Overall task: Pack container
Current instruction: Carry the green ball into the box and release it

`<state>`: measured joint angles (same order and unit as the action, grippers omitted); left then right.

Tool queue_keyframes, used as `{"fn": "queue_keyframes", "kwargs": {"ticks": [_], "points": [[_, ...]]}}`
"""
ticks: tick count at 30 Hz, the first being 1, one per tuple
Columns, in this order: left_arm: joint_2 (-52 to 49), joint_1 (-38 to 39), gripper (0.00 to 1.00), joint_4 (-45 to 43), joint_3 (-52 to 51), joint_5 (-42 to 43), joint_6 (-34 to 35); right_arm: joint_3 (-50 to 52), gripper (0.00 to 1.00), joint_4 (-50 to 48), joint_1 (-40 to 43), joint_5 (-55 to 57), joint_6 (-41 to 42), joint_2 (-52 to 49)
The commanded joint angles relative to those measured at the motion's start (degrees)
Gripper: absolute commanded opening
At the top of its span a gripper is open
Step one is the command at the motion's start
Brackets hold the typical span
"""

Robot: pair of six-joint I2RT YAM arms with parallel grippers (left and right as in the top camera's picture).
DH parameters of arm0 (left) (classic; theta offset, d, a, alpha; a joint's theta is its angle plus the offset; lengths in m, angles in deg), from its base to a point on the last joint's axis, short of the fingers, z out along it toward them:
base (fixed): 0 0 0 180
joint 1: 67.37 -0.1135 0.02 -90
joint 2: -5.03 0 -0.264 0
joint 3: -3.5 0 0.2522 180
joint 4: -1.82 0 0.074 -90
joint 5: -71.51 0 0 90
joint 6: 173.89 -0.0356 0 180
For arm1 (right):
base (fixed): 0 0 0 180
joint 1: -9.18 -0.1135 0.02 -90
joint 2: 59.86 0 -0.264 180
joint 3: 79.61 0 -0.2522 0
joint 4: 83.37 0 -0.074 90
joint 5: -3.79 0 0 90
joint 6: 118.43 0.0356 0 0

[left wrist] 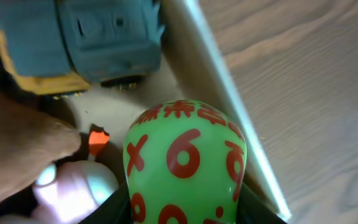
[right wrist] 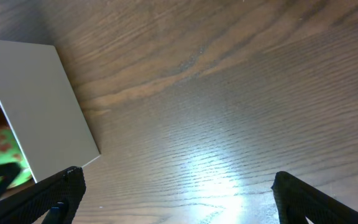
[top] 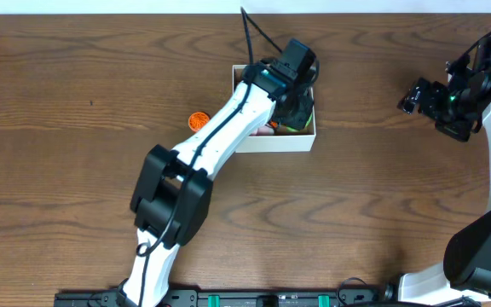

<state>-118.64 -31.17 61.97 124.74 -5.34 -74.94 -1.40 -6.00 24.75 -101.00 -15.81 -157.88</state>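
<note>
The container (top: pixel 301 141) is a shallow white-walled box at the table's middle back; its wall also shows in the right wrist view (right wrist: pixel 42 106) and in the left wrist view (left wrist: pixel 229 99). My left gripper (left wrist: pixel 182 208) is inside the box, shut on a green toy with red numbers (left wrist: pixel 185 162), which also shows in the overhead view (top: pixel 297 126). In the box lie a blue and yellow toy truck (left wrist: pixel 79 40), a pale pink toy (left wrist: pixel 79 186) and a small orange piece (left wrist: pixel 97 139). My right gripper (right wrist: pixel 179 199) is open and empty above bare table, right of the box.
A small orange toy (top: pixel 198 120) lies on the wooden table just left of the box. The left arm (top: pixel 228 128) stretches across the box's left half. A black cable (top: pixel 258 30) runs off the back edge.
</note>
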Motion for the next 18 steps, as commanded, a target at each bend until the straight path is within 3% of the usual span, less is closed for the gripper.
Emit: {"fn": "queue_keyframes", "kwargs": {"ticks": [1,3,6,11,18], "points": [[-0.5,-0.1,0.37,0.0,-0.1,-0.3,-0.6,0.0,0.99,0.2,0.2,0.0,0.6,-0.4],[-0.2,0.0,0.46,0.0,-0.1,-0.2,-0.6,0.0,0.99,0.3,0.2,-0.1,0.7,-0.4],[0.9,0.0,0.72,0.1,-0.1,0.0,-0.5,0.0,0.99,0.3,0.2,-0.1,0.7,-0.4],[4.3,-0.1,0.81,1.1,0.8,-0.1,-0.6,0.0,0.99,0.3,0.2,0.0,0.7,-0.4],[11.2,-1.2,0.82,2.2,0.8,-1.8,-0.6,0.0,0.99,0.3,0.2,-0.1,0.6,-0.4]]}}
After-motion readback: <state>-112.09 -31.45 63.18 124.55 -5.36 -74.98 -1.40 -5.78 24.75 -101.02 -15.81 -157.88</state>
